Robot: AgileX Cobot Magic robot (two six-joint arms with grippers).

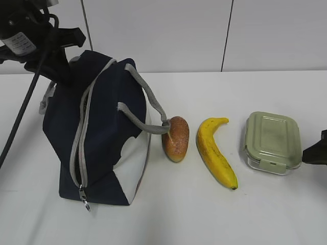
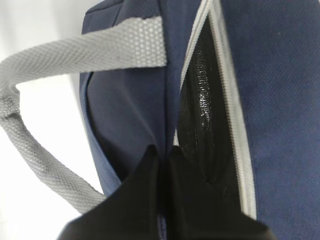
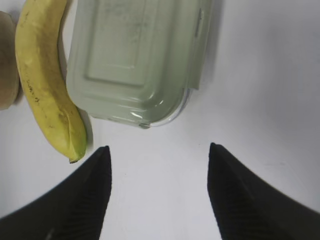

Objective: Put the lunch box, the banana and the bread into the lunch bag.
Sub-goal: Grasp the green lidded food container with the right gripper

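The navy lunch bag (image 1: 102,132) stands at the left, its grey zipper parted at the top. My left gripper (image 1: 60,74) is at the bag's top rear; in the left wrist view the gripper (image 2: 164,150) is shut on the blue fabric beside the zipper gap (image 2: 202,100), where black lining shows. The bread (image 1: 176,138), the banana (image 1: 214,150) and the green-lidded lunch box (image 1: 272,142) lie in a row on the table to the right of the bag. My right gripper (image 3: 159,150) is open and empty just short of the lunch box (image 3: 135,55), with the banana (image 3: 42,80) to its left.
A grey handle (image 1: 148,102) of the bag droops onto the bread. The other handle (image 2: 60,55) loops beside my left gripper. The zipper's ring pull (image 1: 86,204) hangs at the bag's front bottom. White table (image 1: 168,214), white wall behind.
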